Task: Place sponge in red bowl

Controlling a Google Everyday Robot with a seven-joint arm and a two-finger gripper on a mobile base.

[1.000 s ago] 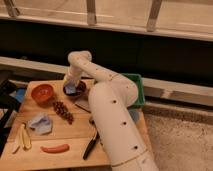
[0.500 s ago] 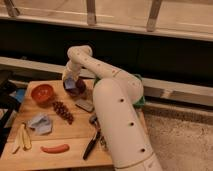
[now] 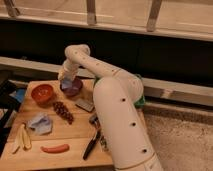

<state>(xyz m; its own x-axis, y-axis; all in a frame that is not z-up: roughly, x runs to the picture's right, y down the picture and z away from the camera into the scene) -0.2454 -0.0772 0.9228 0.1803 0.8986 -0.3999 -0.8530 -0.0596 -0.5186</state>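
1. Gripper [image 3: 66,76] is at the far edge of the wooden worktop [image 3: 72,134], left of middle, raised above the purple bowl [image 3: 73,87]. Whether it is wide, narrow or holding something: cannot tell.
2. Sponge: at the gripper; whether held, cannot tell. A pale blue piece [image 3: 63,83] shows right at the gripper, above the purple bowl's left side; it is the sponge.
3. The white arm [image 3: 107,82] runs from the gripper up to an elbow, then down to the right over the worktop's right side, hiding that edge.
4. Red bowl [image 3: 42,93] sits just left of the purple bowl, near the far-left corner, upright.
5. Flat grey block [image 3: 85,105] lies just in front of the purple bowl, toward the arm.
6. Bunch of dark grapes [image 3: 64,111] is at mid-worktop, in front of the red bowl.
7. Crumpled blue-grey cloth [image 3: 40,123] lies left of the grapes, toward the left edge.
8. Banana [image 3: 22,138] is at the left edge, near the front-left corner.
9. Red sausage-shaped item [image 3: 55,148] lies along the front edge.
10. Black-handled tool [image 3: 91,145] lies to its right, beside the arm.
11. Green bin [image 3: 140,97] is partly visible behind the arm, off the right edge.
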